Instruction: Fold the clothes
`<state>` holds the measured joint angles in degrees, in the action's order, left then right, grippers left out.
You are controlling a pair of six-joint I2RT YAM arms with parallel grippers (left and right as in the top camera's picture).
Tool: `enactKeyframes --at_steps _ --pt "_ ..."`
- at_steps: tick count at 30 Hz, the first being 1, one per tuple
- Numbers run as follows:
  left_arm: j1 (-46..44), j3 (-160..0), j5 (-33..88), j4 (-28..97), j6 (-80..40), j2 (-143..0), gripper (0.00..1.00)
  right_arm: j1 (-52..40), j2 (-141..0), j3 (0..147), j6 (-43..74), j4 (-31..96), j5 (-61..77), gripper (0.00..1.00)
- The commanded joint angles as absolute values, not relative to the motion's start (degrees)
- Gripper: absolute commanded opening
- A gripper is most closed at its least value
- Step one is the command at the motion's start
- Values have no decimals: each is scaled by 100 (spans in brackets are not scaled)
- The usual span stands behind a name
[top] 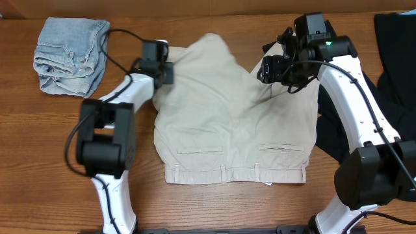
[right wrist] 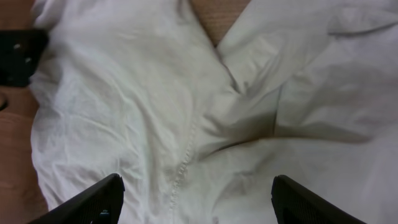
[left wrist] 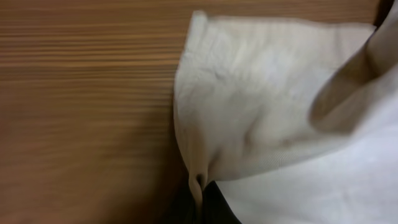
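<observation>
Beige shorts (top: pixel 227 123) lie in the middle of the table, waistband toward the front edge, legs partly folded and rumpled at the back. My left gripper (top: pixel 162 70) is shut on the edge of the left leg; the wrist view shows the cloth (left wrist: pixel 273 112) pinched between its dark fingers (left wrist: pixel 202 202). My right gripper (top: pixel 276 70) is open and empty above the right leg. Its two black fingers (right wrist: pixel 196 202) are spread wide over the crotch seam of the shorts (right wrist: pixel 186 124).
A folded pair of blue jeans (top: pixel 70 53) lies at the back left. Dark garments (top: pixel 396 45) lie at the right edge, partly under the right arm. Bare wooden table (top: pixel 39 162) shows at front left.
</observation>
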<state>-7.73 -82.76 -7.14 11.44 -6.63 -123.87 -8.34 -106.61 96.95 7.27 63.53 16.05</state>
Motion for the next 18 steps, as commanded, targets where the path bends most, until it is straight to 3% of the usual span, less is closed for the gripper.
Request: enactKeyframes --at_steps 1,12,18 --pt "-388 -8493 -1592 1577 -965 -11367 4 -851 -10567 9404 729 6156 1549 80" --pt "303 -8493 -1608 3310 -1118 -10748 6 -849 -10567 8932 768 5695 1549 80" --pt "207 -8499 -1308 2877 -572 -10748 63 -851 -10567 8932 768 5551 1546 80"
